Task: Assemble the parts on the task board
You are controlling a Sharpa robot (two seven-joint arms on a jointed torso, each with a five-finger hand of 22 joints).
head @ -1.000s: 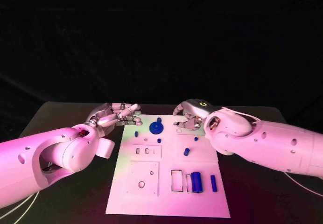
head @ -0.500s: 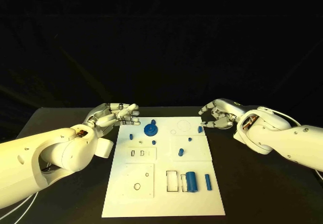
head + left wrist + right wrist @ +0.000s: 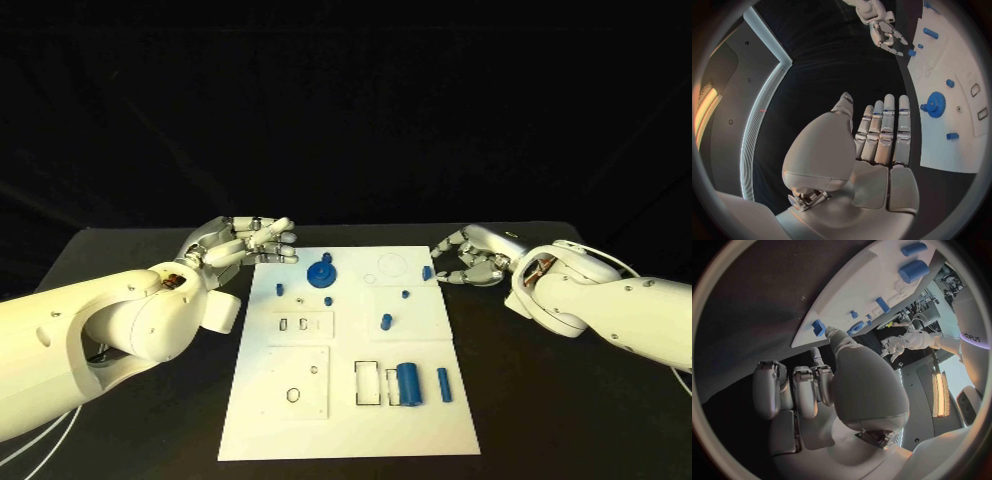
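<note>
The white task board lies in the middle of the black table. At its far end a blue gear sits on the board, with several small blue pieces around it. A blue cylinder and a thin blue peg lie near the front right. My left hand hovers at the far left corner, fingers straight and together, holding nothing. My right hand is just off the board's right edge, fingers loosely curved and empty. Its fingertips are close to a small blue piece standing at that edge.
Rectangular and round recesses mark the board's left half. Bare black table lies on both sides of the board. My white forearms reach in from both sides.
My right hand has drawn back to the right, from over the board's far end to beside its edge. A small blue piece now shows there. The left hand has barely moved.
</note>
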